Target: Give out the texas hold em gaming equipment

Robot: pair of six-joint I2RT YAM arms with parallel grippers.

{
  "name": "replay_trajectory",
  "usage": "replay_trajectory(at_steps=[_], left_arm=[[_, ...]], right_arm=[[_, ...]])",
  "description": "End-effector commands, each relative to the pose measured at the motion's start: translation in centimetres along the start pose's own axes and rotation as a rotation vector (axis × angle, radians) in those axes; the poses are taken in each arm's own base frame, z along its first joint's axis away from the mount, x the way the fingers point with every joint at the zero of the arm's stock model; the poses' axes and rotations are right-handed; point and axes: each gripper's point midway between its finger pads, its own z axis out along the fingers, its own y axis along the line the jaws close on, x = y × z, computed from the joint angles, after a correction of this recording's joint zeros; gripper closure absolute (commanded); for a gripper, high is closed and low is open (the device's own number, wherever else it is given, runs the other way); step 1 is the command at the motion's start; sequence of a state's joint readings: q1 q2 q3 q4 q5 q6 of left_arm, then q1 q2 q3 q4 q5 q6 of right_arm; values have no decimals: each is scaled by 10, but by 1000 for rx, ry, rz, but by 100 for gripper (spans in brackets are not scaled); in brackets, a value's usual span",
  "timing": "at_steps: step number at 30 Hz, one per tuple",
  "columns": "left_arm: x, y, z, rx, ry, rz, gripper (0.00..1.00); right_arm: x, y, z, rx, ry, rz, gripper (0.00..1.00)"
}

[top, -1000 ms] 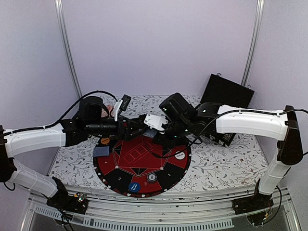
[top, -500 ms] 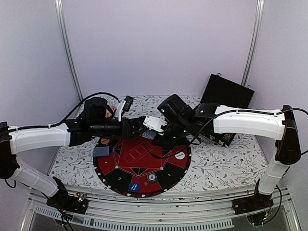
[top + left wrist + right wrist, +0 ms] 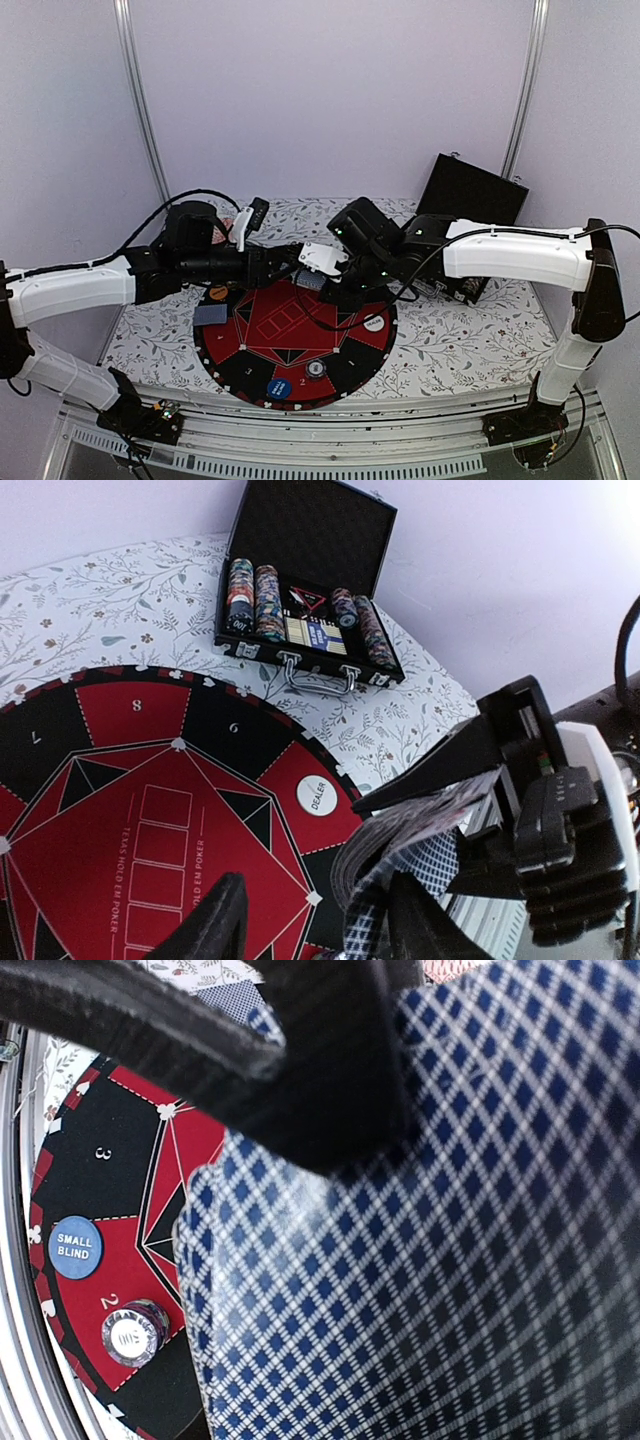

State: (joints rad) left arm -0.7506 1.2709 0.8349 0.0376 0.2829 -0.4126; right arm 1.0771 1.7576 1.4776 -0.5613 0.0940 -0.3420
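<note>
My right gripper (image 3: 322,278) is shut on a deck of playing cards (image 3: 430,830) with blue diamond backs, held above the far edge of the round red and black poker mat (image 3: 290,330). The cards fill the right wrist view (image 3: 420,1260) under one black finger (image 3: 330,1080). My left gripper (image 3: 315,900) is open, and the bent lower end of the deck hangs against its right finger (image 3: 420,920). On the mat lie one face-down card (image 3: 211,314), an orange disc (image 3: 218,293), a white dealer disc (image 3: 323,795), a blue small blind disc (image 3: 75,1246) and a small stack of striped poker chips (image 3: 130,1332).
An open black case (image 3: 310,610) with rows of chips and a card box stands on the flowered tablecloth at the back right, also in the top view (image 3: 470,195). Both arms cross over the mat's far half. A pink thing shows behind the left arm (image 3: 228,226).
The left arm edged toward the deck, then drew back a little. The right gripper has stayed in place with the deck in it.
</note>
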Motion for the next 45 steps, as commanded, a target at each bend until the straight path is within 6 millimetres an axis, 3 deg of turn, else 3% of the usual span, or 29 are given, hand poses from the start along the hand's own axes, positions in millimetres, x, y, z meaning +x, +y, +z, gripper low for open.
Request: replay_trajectory(at_steps=[1,6,14,19,28,33,37,45], left_arm=[[-4,-4,-7,6,-7,20,46],[-13,-17,-10,72,-47,40,46],[-22,-20,-18,70,-89,57,90],[-20,-14,-24,37,-79,51,100],[-24,-9,-45,29,-57,61,100],[-25,7,-69,-8,58,56,100],[-3,22,-88,-67,257,44,100],[71,8,-91,31,604,-78,100]], right_arm=[[-3,1,0,4,-13,-15,58],[-5,1,0,4,-17,-19,58],[-1,0,1,10,-8,-19,59],[4,-4,1,17,0,-10,59],[15,-19,-1,27,3,29,60],[27,-31,-5,47,19,46,60],[38,-39,-10,67,38,53,60],[42,-40,-20,74,36,45,60]])
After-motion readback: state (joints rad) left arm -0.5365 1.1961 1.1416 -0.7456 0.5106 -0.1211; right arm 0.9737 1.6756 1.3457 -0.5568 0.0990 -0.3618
